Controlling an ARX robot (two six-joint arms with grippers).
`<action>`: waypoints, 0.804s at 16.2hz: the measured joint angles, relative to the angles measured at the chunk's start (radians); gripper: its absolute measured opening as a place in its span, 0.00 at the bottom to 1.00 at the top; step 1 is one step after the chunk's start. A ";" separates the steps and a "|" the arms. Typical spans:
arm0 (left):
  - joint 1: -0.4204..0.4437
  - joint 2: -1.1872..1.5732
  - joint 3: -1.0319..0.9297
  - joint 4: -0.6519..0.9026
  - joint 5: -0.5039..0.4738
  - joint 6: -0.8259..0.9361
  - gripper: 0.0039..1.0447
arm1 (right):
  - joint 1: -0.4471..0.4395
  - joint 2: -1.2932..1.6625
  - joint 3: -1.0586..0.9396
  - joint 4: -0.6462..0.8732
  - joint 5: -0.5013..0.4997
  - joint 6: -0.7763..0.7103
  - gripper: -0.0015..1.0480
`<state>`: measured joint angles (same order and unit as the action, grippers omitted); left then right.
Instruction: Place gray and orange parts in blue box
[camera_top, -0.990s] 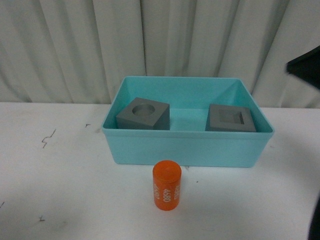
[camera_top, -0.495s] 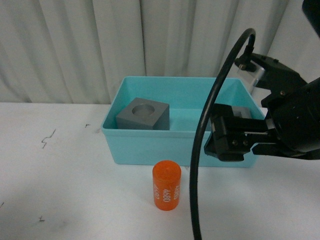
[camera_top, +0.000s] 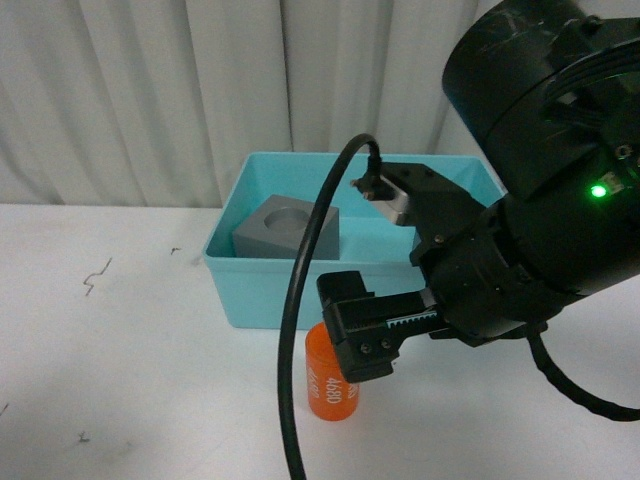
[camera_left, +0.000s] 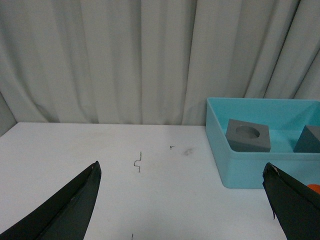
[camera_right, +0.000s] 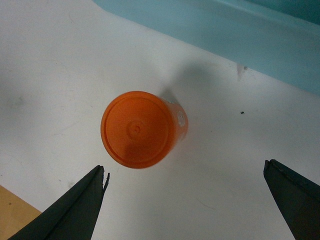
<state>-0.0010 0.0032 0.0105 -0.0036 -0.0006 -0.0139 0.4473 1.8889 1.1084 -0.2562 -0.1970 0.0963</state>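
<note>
Front view showed me a white table (camera_top: 120, 350) (scuffed at left) before pale curtains (camera_top: 150, 90); left gripper (camera_left: 181, 166) and right gripper (camera_right: 185, 166) gaped apart.

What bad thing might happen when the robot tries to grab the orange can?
The orange cylinder stands upright and sits off-centre in the open right hand, nearer one finger. That finger may hit first and tip it, and it might then roll away. The blue box is close behind the cylinder, so the hand might also bump the box wall.
</note>
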 joint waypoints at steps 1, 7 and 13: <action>0.000 0.000 0.000 0.000 0.001 0.000 0.94 | 0.011 0.024 0.024 -0.003 0.004 -0.013 0.94; 0.000 0.000 0.000 0.000 0.000 0.000 0.94 | 0.058 0.097 0.116 -0.023 -0.014 -0.050 0.94; 0.000 0.000 0.000 0.000 0.000 0.000 0.94 | 0.063 0.181 0.157 -0.027 -0.008 -0.068 0.94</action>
<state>-0.0010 0.0032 0.0105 -0.0036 -0.0002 -0.0139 0.5102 2.0701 1.2652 -0.2832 -0.2054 0.0280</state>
